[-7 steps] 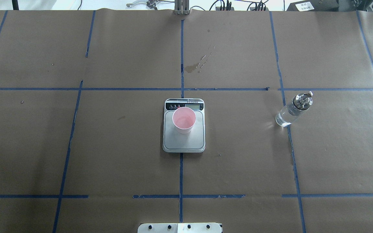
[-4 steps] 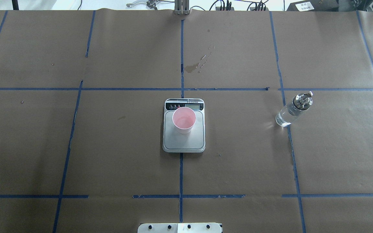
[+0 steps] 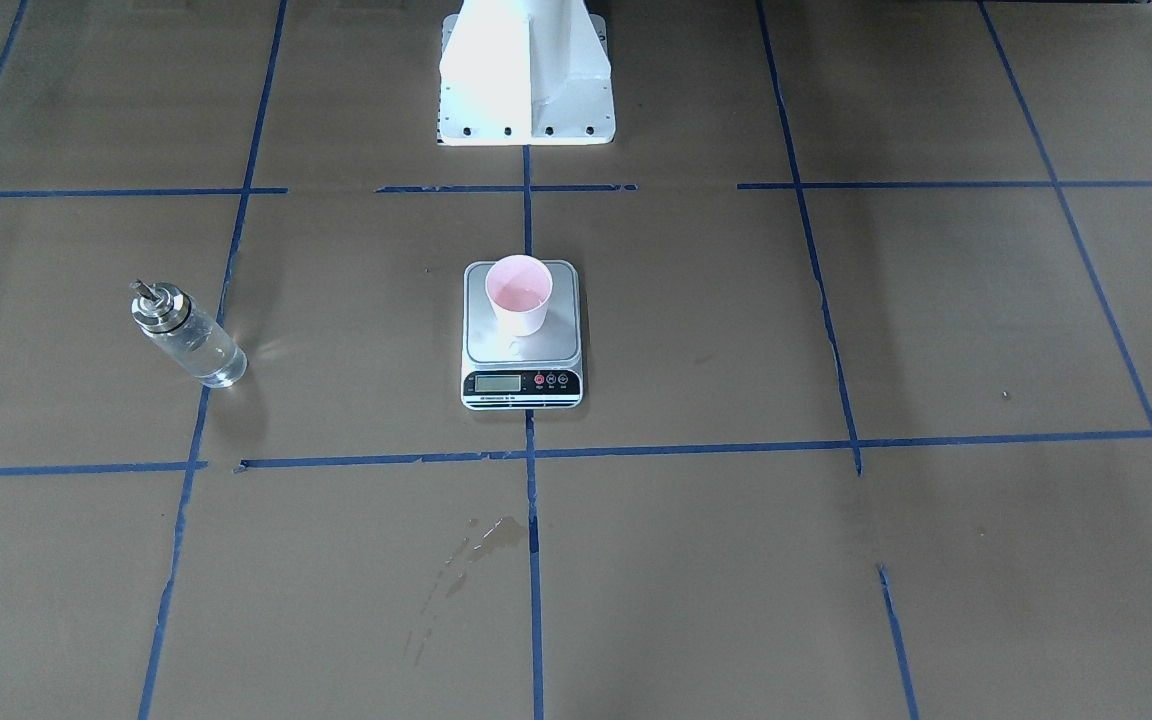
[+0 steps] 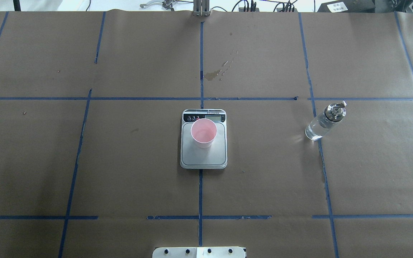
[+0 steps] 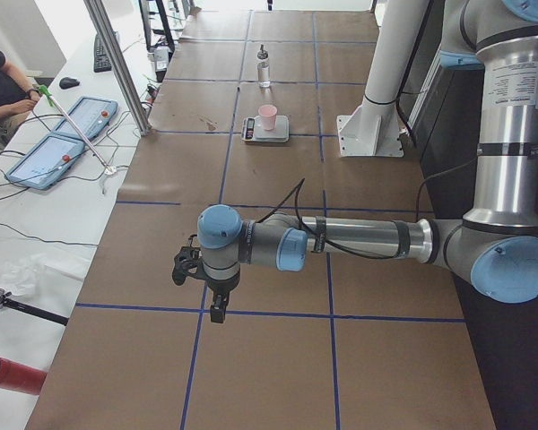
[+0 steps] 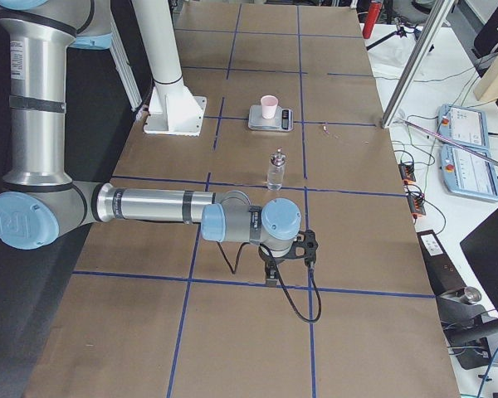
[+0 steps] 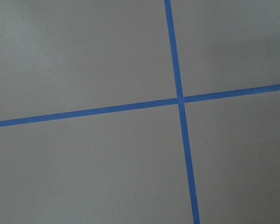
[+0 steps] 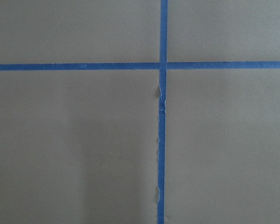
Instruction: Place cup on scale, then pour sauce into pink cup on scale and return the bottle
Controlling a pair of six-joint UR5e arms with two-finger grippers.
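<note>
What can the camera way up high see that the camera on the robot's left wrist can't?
Unlike the left wrist view, the overhead view shows the pink cup standing on the scale, the glass bottle set apart on the robot's right side, and a wet stain further out. The left wrist view shows a close-up of one blue tape crossing, and nothing else. Both show brown paper marked with blue tape lines.
</note>
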